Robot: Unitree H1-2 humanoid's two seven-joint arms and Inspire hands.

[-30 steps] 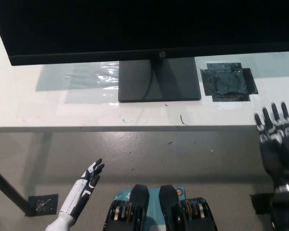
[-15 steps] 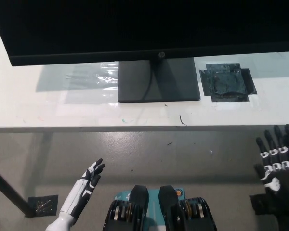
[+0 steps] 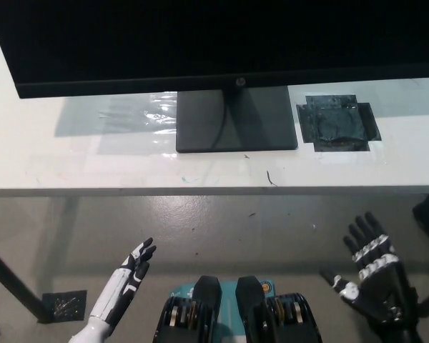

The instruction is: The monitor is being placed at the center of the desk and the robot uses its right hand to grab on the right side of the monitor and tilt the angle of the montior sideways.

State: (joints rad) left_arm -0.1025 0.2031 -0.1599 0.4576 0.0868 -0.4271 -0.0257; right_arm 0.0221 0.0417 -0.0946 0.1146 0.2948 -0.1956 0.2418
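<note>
The right hand (image 3: 372, 275) is seen low at the bottom right, below the front edge of the surface (image 3: 129, 168) and over the floor (image 3: 222, 221). It is spread wide, fingers (image 3: 362, 232) apart and pointing up and away, back turned toward the camera. Nothing is held and nothing is touched by it; it is well apart from the monitor (image 3: 214, 43).

The monitor is placed at the middle of the white surface, its dark screen filling the top of the view and cut off by the frame at the right. Its flat rectangular base (image 3: 236, 118) is set on the surface under the screen's lower edge, with a cable run across it. A patch of black tape (image 3: 336, 123) is stuck on the surface just right of the base.

The left hand (image 3: 132, 268) is held at the lower left, over the floor, fingers loosely extended, empty, touching nothing.
</note>
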